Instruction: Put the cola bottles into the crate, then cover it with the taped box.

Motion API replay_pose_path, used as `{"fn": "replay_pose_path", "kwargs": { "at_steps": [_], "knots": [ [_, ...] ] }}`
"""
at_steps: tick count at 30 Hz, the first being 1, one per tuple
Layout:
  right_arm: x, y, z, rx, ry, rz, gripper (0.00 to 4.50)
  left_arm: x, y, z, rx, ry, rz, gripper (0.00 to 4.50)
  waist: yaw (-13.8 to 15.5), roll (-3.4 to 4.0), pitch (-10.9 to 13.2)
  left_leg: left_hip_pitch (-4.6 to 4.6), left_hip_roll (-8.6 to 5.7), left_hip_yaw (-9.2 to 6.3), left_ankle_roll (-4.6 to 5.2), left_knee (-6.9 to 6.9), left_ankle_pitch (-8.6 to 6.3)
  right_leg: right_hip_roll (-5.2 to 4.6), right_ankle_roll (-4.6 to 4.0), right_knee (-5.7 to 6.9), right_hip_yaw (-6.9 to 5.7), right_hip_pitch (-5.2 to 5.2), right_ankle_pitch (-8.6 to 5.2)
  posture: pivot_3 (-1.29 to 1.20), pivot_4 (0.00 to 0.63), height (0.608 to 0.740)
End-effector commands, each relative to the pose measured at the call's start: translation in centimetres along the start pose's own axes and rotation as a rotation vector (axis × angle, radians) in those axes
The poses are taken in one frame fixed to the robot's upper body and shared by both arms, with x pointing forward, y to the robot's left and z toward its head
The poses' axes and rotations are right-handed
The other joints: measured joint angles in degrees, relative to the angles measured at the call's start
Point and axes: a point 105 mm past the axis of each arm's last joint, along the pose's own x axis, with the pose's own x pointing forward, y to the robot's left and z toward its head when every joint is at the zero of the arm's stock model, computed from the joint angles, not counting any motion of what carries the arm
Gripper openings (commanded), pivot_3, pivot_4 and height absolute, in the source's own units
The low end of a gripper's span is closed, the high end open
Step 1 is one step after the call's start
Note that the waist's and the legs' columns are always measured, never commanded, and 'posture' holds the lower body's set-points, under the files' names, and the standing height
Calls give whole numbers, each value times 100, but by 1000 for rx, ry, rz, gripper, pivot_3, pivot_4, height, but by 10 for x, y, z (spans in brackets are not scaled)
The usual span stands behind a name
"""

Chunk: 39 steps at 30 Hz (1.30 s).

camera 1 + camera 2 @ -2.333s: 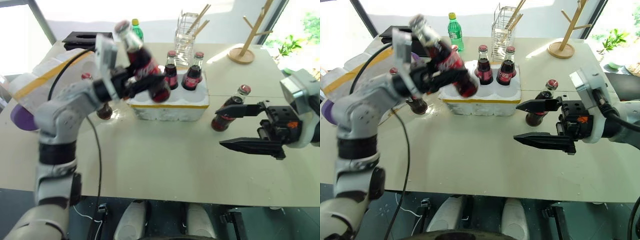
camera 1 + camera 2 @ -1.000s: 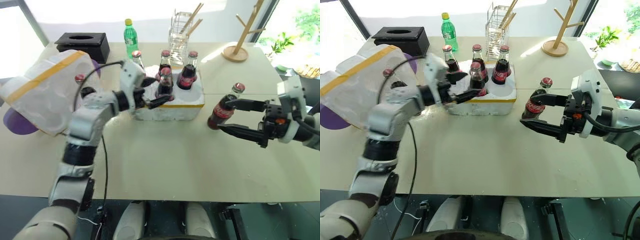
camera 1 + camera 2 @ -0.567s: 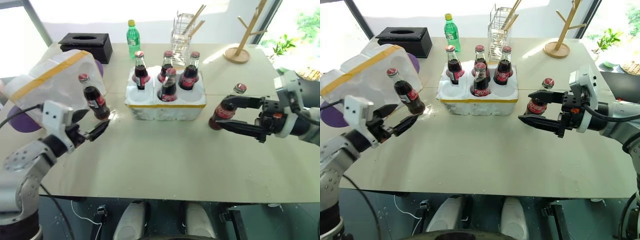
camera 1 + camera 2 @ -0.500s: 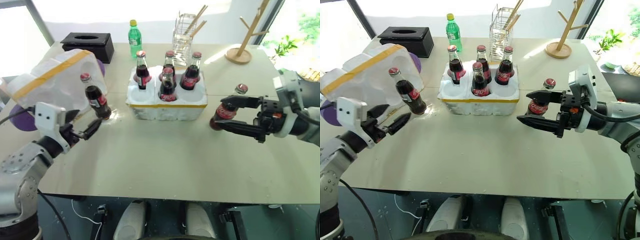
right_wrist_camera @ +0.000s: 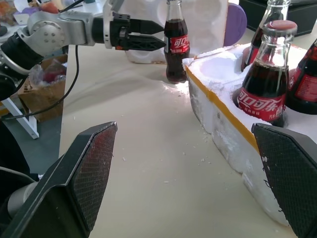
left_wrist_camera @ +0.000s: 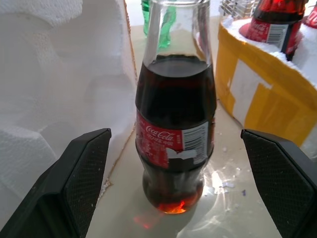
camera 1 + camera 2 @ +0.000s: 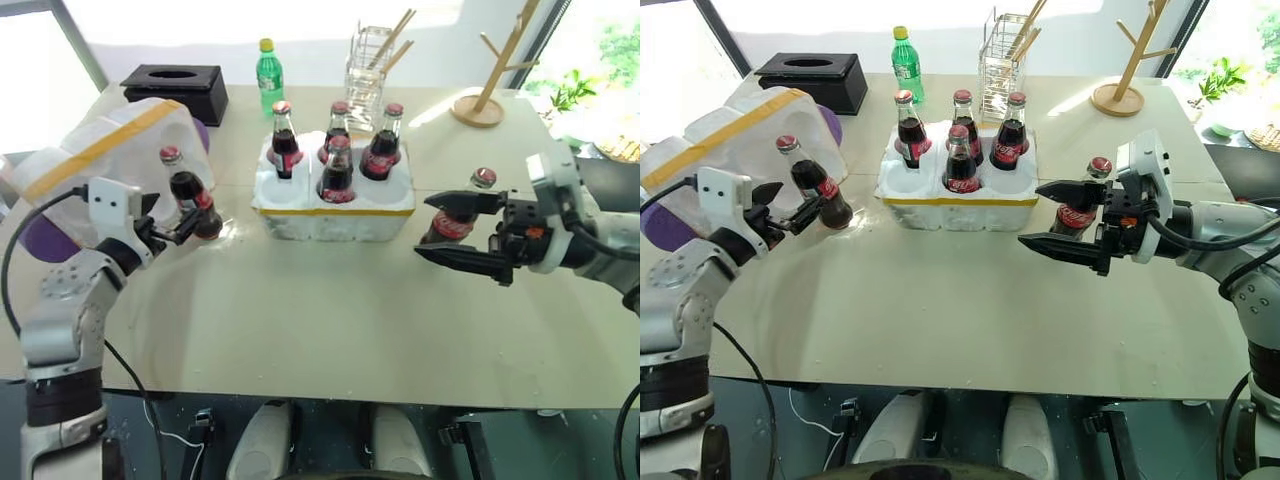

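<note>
Two bottles left outside the crate, the left fingers spread around one

Four bottles (image 7: 960, 160) stand in the crate (image 7: 958, 193) mid-desk (image 7: 940, 300); two front wells look empty. The left gripper (image 7: 790, 212) has its fingers apart on either side of the fifth bottle (image 7: 815, 185), which stands just beside the taped box (image 7: 725, 135). The right gripper (image 7: 1060, 215) has its fingers wide apart in front of the sixth bottle (image 7: 1078, 205), right of the crate. Risks, as I judge them: a finger closing off-centre could nudge a tall, narrow bottle over, or glass could slip from the pads; the left fingers could also catch the box's foam wall, and a lifted bottle could knock those already seated.
</note>
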Motion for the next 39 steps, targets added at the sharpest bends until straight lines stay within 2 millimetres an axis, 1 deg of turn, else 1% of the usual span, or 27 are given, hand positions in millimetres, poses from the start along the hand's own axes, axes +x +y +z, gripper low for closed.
{"fn": "replay_pose_path", "kwargs": {
  "at_steps": [1,4,6,8,11,12,13,14,16,19,20,22,25,26,28,30,33,37,39],
  "knots": [
    [0,7,10,-40,-19,23,4500,13,-2,4,72,-13,-33,4389,3,0,0,0,0,0,0,0,0,0,0,0,0,0,0,0,150,740],
    [0,9,10,-39,-14,34,4500,25,1,-5,89,20,-34,4389,14,0,0,0,-1,-1,0,1,0,0,0,0,-1,2,0,0,150,740],
    [0,9,10,-40,-14,36,4500,30,7,-11,106,42,-12,4389,4,0,0,0,-1,0,0,1,0,0,1,0,0,1,0,0,150,740],
    [0,10,11,-38,-16,36,4500,31,10,-12,98,32,-11,4389,-22,-1,0,0,-1,1,0,1,0,0,1,1,0,-1,0,0,150,740],
    [0,11,9,-32,-13,40,4500,30,11,-6,84,-3,-17,3599,-32,-1,0,-1,0,1,0,-1,0,0,1,5,0,-6,0,0,150,740],
    [0,11,9,-31,-12,40,4500,29,11,-5,88,-8,-27,3048,-33,-1,0,-1,1,1,0,-1,0,0,1,5,0,-5,0,0,150,740],
    [-1,11,9,-30,-12,39,4500,28,10,-3,92,-9,-32,2713,-31,-1,1,-1,1,1,0,-1,0,-1,1,5,0,-5,0,0,150,740],
    [-1,11,9,-29,-13,39,4500,27,10,-2,94,-10,-36,2730,-25,-2,1,-1,1,1,0,-1,0,-1,1,5,0,-5,0,0,150,740],
    [-1,12,9,-27,-13,37,4500,23,13,7,78,-26,-29,2731,-18,-3,2,-2,1,1,0,-1,0,-2,1,5,0,-6,0,0,150,740],
    [-1,13,8,-25,-14,36,4500,9,16,31,62,-78,-46,2731,-28,-13,8,-8,1,0,0,-1,0,-2,1,5,0,-12,0,0,150,740],
    [-1,13,7,-23,-14,35,4500,4,13,39,58,-93,-71,2731,-29,-18,11,-12,2,-1,0,-1,0,-2,1,6,1,-18,0,0,150,740],
    [-2,13,6,-22,-12,31,4500,-10,-2,57,25,-112,-193,2731,-32,-31,19,-20,2,-2,-2,-1,1,-2,0,11,1,-26,0,0,150,740],
    [-3,13,5,-22,-10,20,4500,-35,-36,80,11,-91,-437,2731,-34,-33,19,-53,1,-4,-7,5,4,-7,0,19,2,-58,0,0,150,740],
    [-3,12,5,-22,-12,17,4500,-41,-45,86,20,-86,-497,2731,-14,-33,19,-68,-2,-5,-16,8,9,-11,0,26,1,-73,0,0,150,740],
    [-3,11,5,-17,-20,7,4500,-43,-54,99,22,-93,-562,2731,16,-31,18,-75,-6,-4,-34,10,20,-14,0,28,1,-80,0,0,150,740],
    [-2,10,4,-16,-23,-2,4500,-30,-53,113,18,-128,-553,2731,27,-32,19,-75,-8,-8,-33,10,20,-13,0,29,-2,-78,0,0,150,740],
    [0,9,4,-19,-26,-8,4500,2,-51,122,58,-166,-490,2731,6,-32,19,-71,-9,-14,-31,12,22,-3,-5,38,-6,-76,5,0,150,740],
    [0,9,4,-22,-31,-24,4500,46,-66,114,145,-148,-460,2731,-6,-32,19,-61,-10,-10,-30,10,23,10,-6,39,-3,-70,5,0,150,740],
    [-1,8,3,-19,-30,-32,4500,58,-77,108,153,-133,-483,2731,-18,-34,19,-64,-10,-7,-35,10,25,13,-6,38,-3,-73,5,0,150,740]
  ]
}}
